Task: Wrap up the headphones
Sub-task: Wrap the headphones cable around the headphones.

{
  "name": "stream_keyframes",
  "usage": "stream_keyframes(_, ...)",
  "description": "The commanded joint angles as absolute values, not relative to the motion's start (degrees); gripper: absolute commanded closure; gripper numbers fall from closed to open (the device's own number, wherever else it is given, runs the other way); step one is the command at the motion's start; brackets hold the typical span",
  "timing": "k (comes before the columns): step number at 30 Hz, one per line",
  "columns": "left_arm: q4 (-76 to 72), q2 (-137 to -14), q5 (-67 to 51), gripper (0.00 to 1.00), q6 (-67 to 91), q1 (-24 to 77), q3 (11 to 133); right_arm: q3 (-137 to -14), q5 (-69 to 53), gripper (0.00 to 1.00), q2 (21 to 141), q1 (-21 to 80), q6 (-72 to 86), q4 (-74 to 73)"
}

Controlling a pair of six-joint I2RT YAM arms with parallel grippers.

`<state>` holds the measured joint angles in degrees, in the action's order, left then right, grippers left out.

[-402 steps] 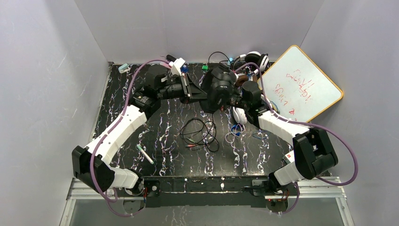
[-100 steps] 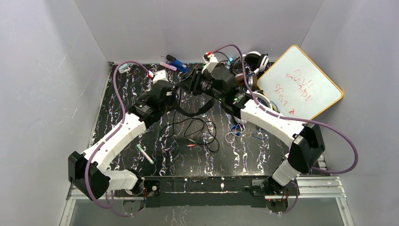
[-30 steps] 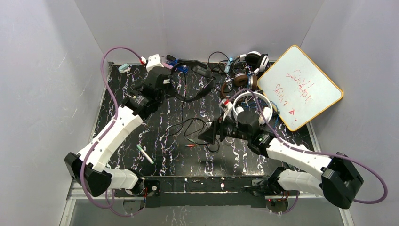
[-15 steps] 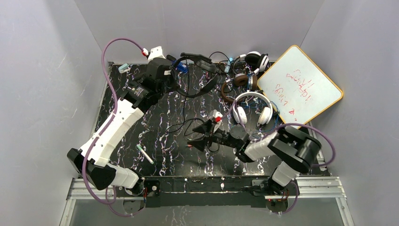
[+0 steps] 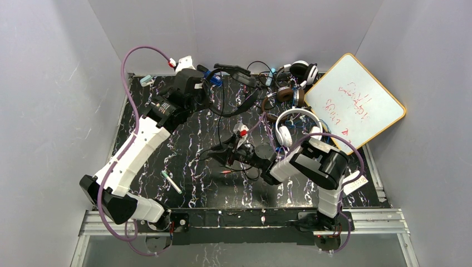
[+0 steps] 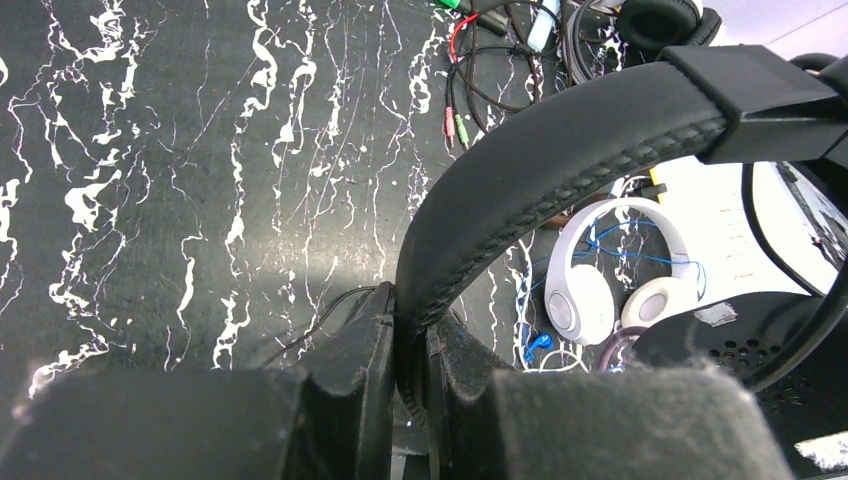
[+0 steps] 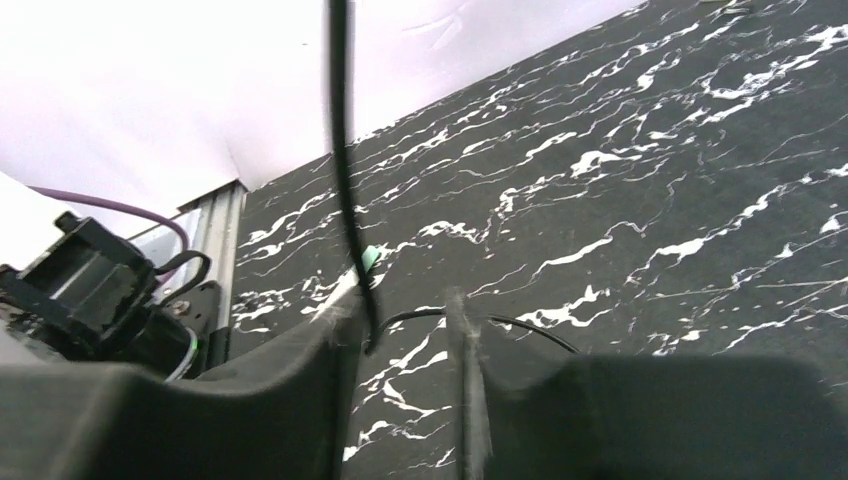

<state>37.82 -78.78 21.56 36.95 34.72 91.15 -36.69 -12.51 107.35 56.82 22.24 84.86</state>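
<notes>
One black headset [image 5: 236, 71] is up off the surface [image 5: 183, 161] towards the back, just left of centre. The left pincer [image 6: 408, 345] has it, both fingers squeezed tight on the padded headband, which its wrist camera shows close up. From overhead that grip is hard to see, because the arm's own wrist covers it. I can make out the band and one slider block clearly, but the ear cups are cut off or lost against other dark parts.

Its thin black cord [image 7: 340, 150] hangs straight down. The right pincer [image 7: 400, 340] sits low over the middle of the surface, and the cord passes between its fingers, close to one of them. The fingers stand apart with a gap showing. They are blurred this near the lens, so I cannot tell whether either one touches the cord. More loose wire [image 5: 245, 169] lies looped on the surface beneath the right arm, partly hidden by it.

The white headset [image 5: 298, 125] lies flat right of centre, its near cup overlapped by the right arm. Further back, a brown-cupped headset [image 5: 284, 94] and another dark pair [image 5: 303, 69] sit in a tangle by the back wall, too knotted to tell whose wire is whose. A whiteboard [image 5: 356, 103] leans at the right, its red writing unreadable. A pen [image 5: 171, 182] lies alone near the left front.
</notes>
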Motion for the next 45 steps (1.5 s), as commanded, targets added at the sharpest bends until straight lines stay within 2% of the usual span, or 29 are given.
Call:
stream_keyframes(1,37.3,-77.43,22.53,1.0,37.66,34.63,95.05,-36.74,-10.02,0.66,106.84,57.12,23.93,100.61)
stream_keyframes(3,38.04,-77.73,23.28,1.0,36.86,34.63,96.26,-33.94,-7.81,0.9,104.73,57.12,24.41,100.49)
stream_keyframes(4,38.4,-77.84,23.69,1.0,36.52,34.63,97.1,-32.53,-7.22,0.99,103.51,57.13,23.87,100.23)
stream_keyframes(13,40.56,-79.22,28.06,1.0,31.95,34.58,100.17,-23.33,-8.34,0.99,89.3,57.04,19.36,87.32)
stream_keyframes(19,38.04,-79.87,31.01,1.0,30.63,34.54,98.7,-23.39,-12.61,0.99,83.17,57.04,18.28,75.22)
stream_keyframes(23,38.86,-81.69,27.74,1.0,30.85,34.46,103.15,-25.18,-10.97,0.99,81.58,57.04,17.52,65.72)
stream_keyframes(27,39.39,-81.96,22.01,1.0,32.12,34.45,106.72,-24.73,-9.86,0.99,81.47,55.88,17.93,64.36)
stream_keyframes(31,39.08,-80.44,16.28,1.0,34.73,33.98,107.21,-25.68,-14.35,0.99,82.72,52.58,19.66,62.78)
stream_keyframes(39,34.17,-78.44,-8.35,1.0,34.79,33.66,105.66,-29.13,-34.82,0.95,85.85,39.26,29.57,62.85)
stream_keyframes(45,27.51,-74.84,-27.85,1.0,29.91,33.66,93.83,-36.36,-47.75,0.99,86.99,31.31,35.32,57.97)
